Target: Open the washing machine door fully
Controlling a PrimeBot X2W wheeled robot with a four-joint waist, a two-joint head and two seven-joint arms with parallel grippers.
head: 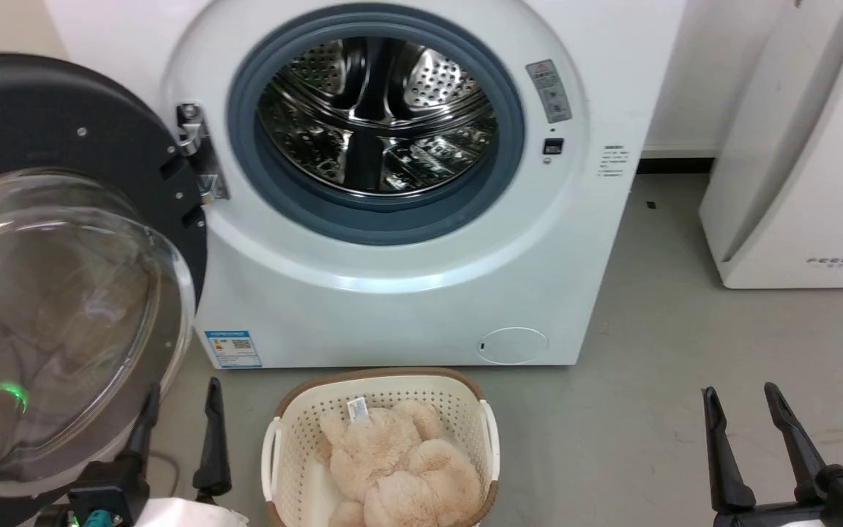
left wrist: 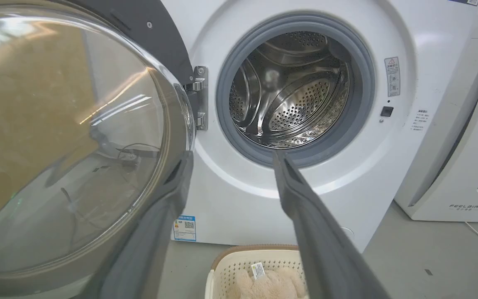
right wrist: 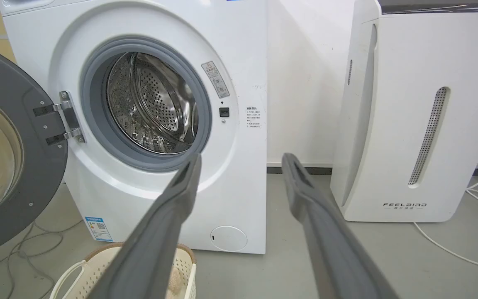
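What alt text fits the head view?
White washing machine with its door swung wide to the left, steel drum exposed. A basket holding a beige plush toy sits on the floor in front. Open left claw beside the door's lower edge; open right claw at lower right.

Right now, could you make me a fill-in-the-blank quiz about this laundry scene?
The washing machine door stands ____. The washing machine's steel drum is ____ of laundry. The plush toy lies inside the ____. Missing words: open; empty; basket.
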